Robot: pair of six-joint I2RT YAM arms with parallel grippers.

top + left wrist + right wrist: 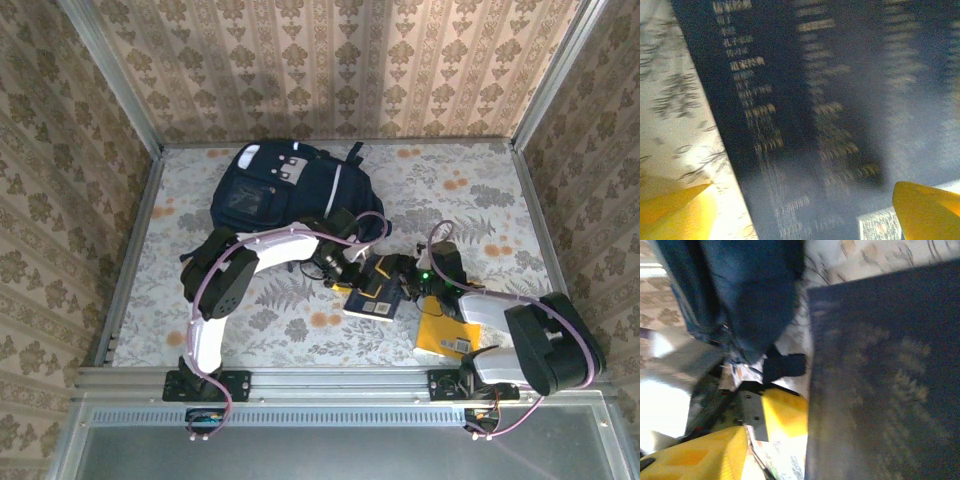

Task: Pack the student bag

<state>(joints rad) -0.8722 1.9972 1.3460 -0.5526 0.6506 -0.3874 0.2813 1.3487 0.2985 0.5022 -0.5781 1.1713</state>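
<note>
Student bag point(290, 185), upper centre: likely soft, slumping, light; take by strap point(355, 152). Left gripper point(802, 200) spread wide, empty; right gripper point(412, 268): at least partly open, exact opening indiscernible.

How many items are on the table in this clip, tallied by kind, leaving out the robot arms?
Bags: 1, the student bag
Books: 2, a dark blue book and a yellow book
Total: 3
</note>
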